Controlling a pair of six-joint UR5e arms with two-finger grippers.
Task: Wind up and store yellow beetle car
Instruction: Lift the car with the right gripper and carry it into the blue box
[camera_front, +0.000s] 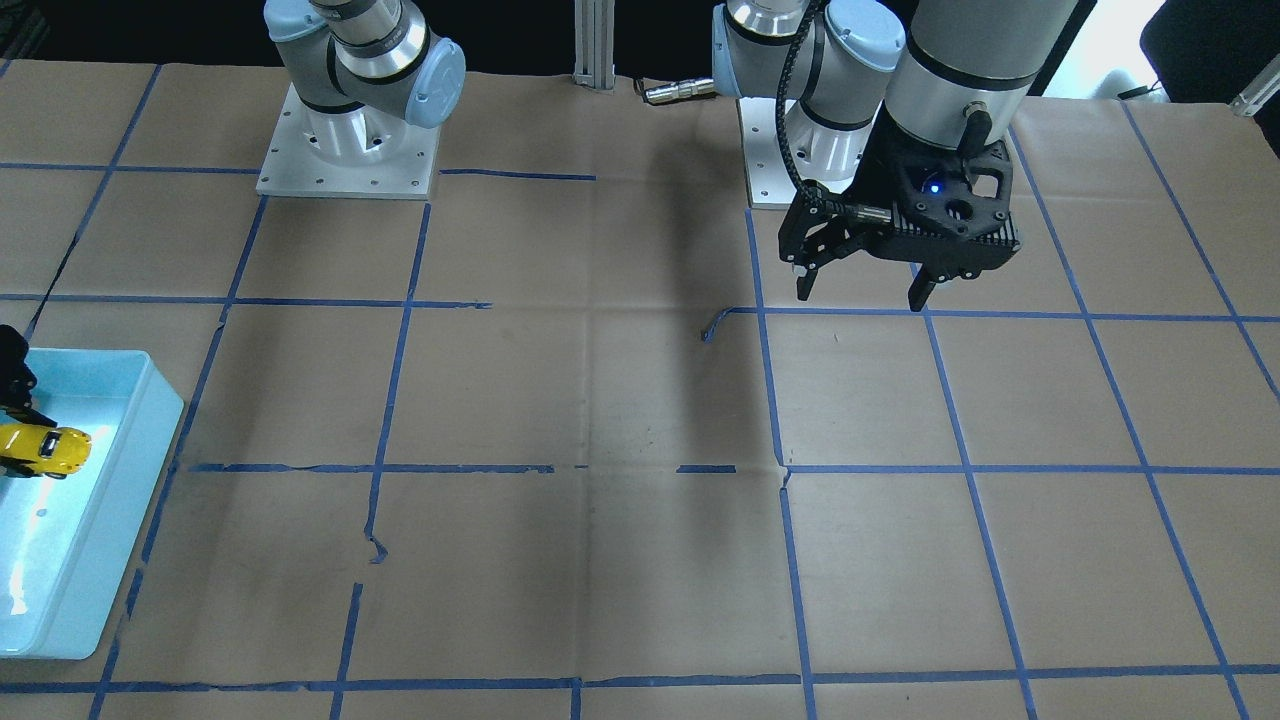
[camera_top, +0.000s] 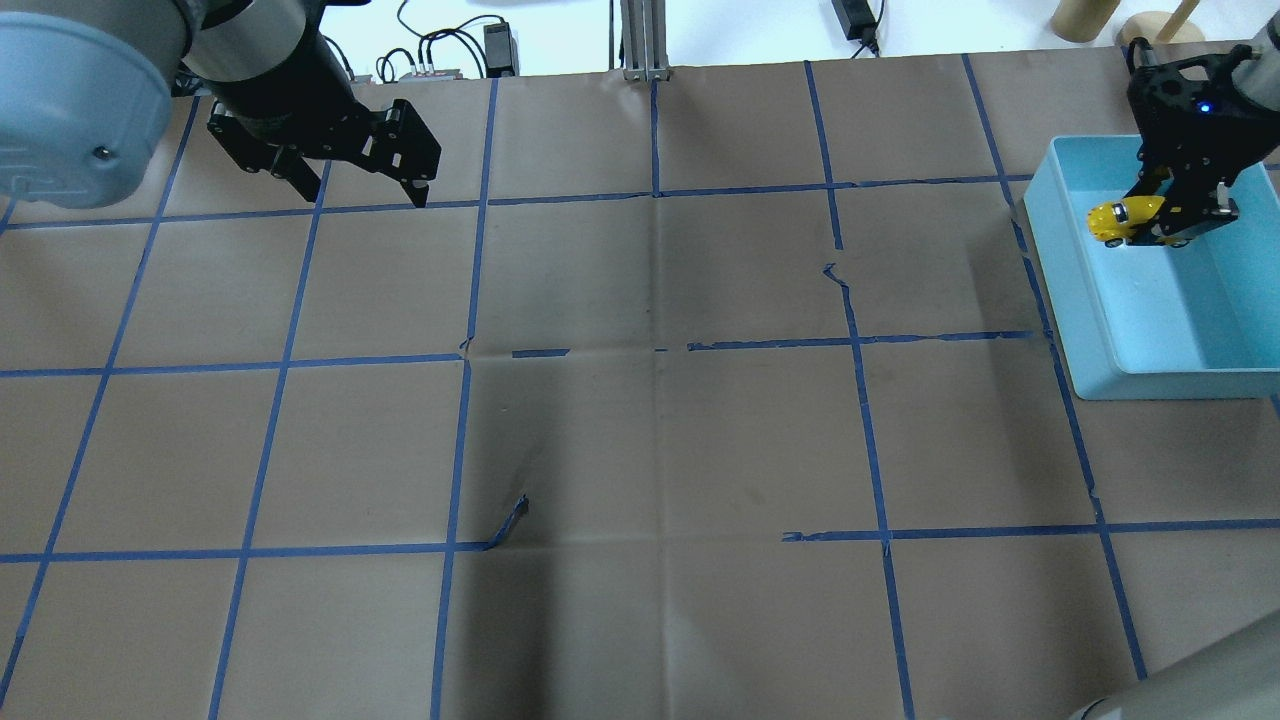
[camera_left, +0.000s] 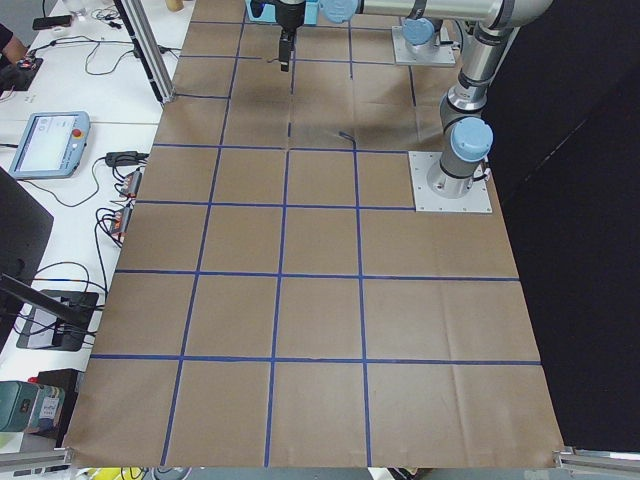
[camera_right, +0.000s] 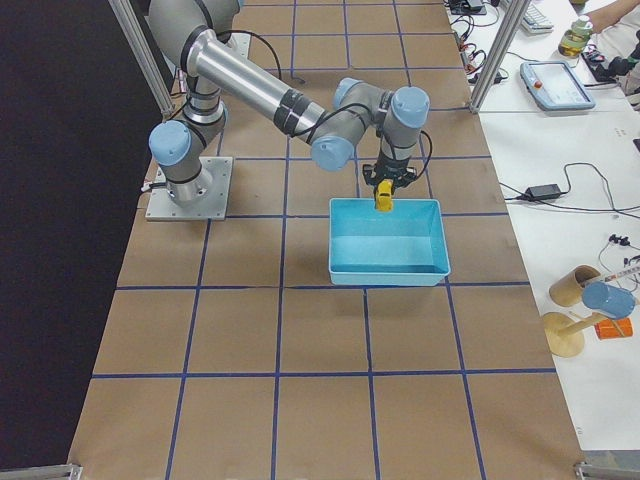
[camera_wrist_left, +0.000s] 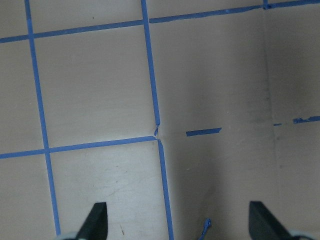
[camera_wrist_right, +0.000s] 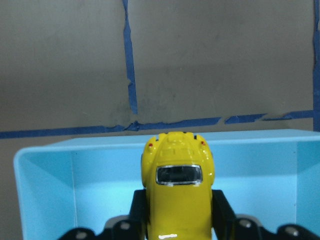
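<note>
text: none legible | labels: none | brands: none | numbers: none | signs: none

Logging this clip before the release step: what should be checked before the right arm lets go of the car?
1. Small glossy yellow beetle car held between right gripper jaws: ok.
2. Car inside rim of shallow light-blue plastic bin: not yet.
3. Car resting on bin floor: not yet.
4. Idle left gripper open, far from bin: ok.
5. Car wound up: cannot tell.
</note>
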